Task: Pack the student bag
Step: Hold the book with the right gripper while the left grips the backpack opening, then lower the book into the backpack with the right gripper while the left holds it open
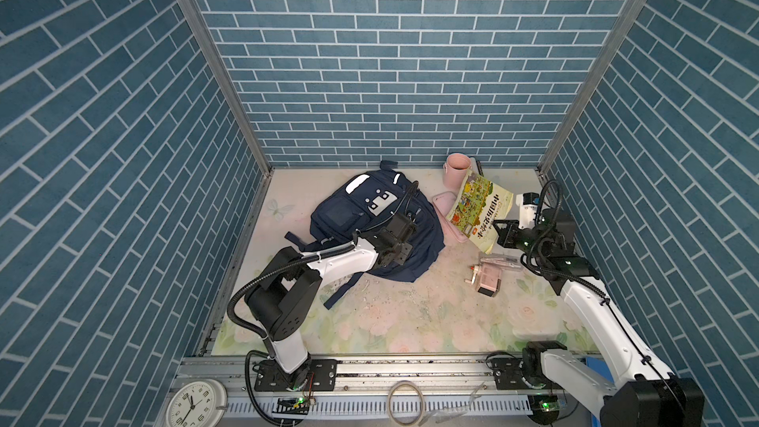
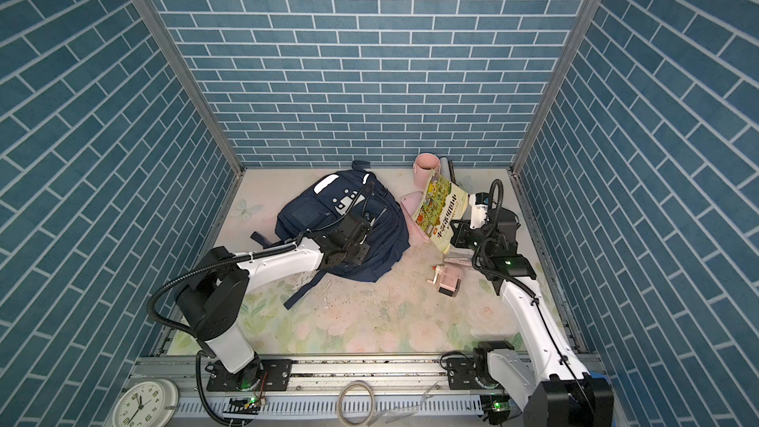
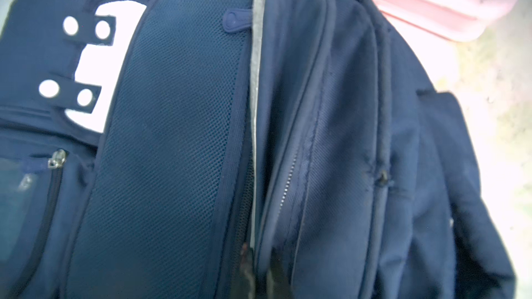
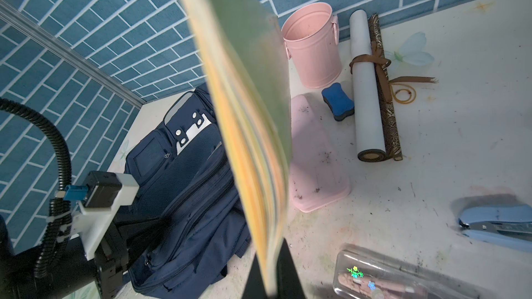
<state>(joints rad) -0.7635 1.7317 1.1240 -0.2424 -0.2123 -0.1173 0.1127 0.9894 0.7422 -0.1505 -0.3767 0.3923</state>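
I see the student bag (image 1: 339, 219) centre-left by the back wall, my left gripper (image 3: 260, 271), mostly cut off, pinching its zip seam, right gripper (image 4: 273, 279) clamping the book (image 1: 478, 209), with open mat (image 1: 410, 322) at lower centre.

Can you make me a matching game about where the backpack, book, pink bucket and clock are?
1 student bag
2 book
3 pink bucket
4 clock

A held up by the right gripper
B standing by the back wall
C pinched by the left gripper
D lying by the front rail

Pairs: 1-C, 2-A, 3-B, 4-D
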